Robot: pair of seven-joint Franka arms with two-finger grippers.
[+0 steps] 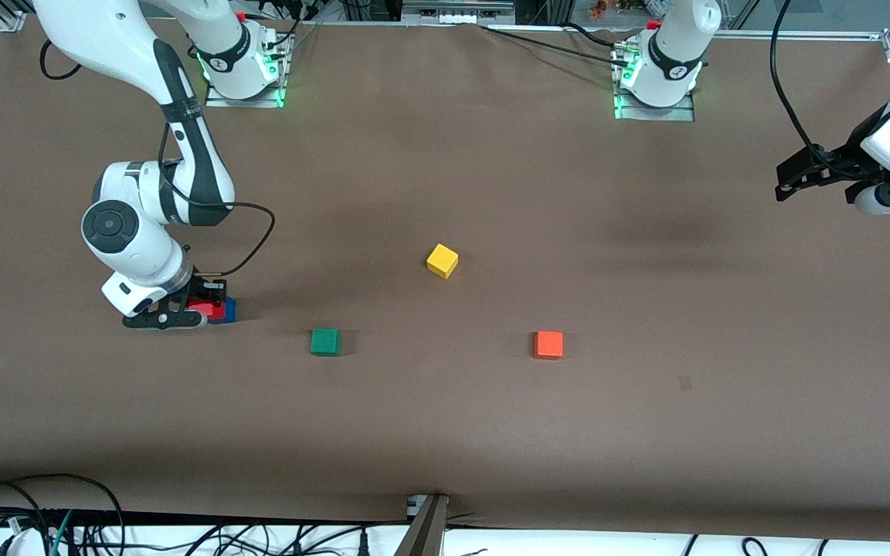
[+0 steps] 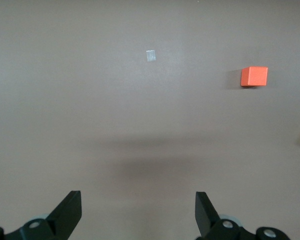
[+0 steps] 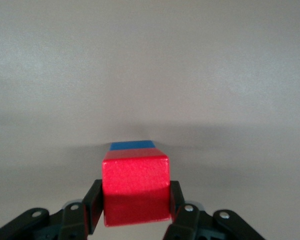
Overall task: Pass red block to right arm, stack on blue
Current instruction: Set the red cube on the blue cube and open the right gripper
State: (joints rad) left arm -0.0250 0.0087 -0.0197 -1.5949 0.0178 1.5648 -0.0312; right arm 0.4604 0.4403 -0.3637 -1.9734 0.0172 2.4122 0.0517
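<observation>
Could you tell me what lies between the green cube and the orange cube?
Only bare table; the front view shows nothing between the green cube and orange cube.

five cubes (image 1: 442, 260), two claws (image 1: 789, 181)

Table (image 1: 491, 432) cover: plain matte brown, one small pale patch (image 2: 150, 55). Red block (image 3: 135, 190): bright red, plain faces. Blue cube (image 3: 132, 145): plain blue, only a sliver visible. Green cube (image 1: 325, 341), yellow cube (image 1: 442, 260), orange cube (image 1: 548, 344): solid colours, no markings. Both grippers black, right gripper (image 3: 135, 210) and left gripper (image 2: 137, 212); arms white, dark joints. Bases glow green, probably status LEDs.
</observation>
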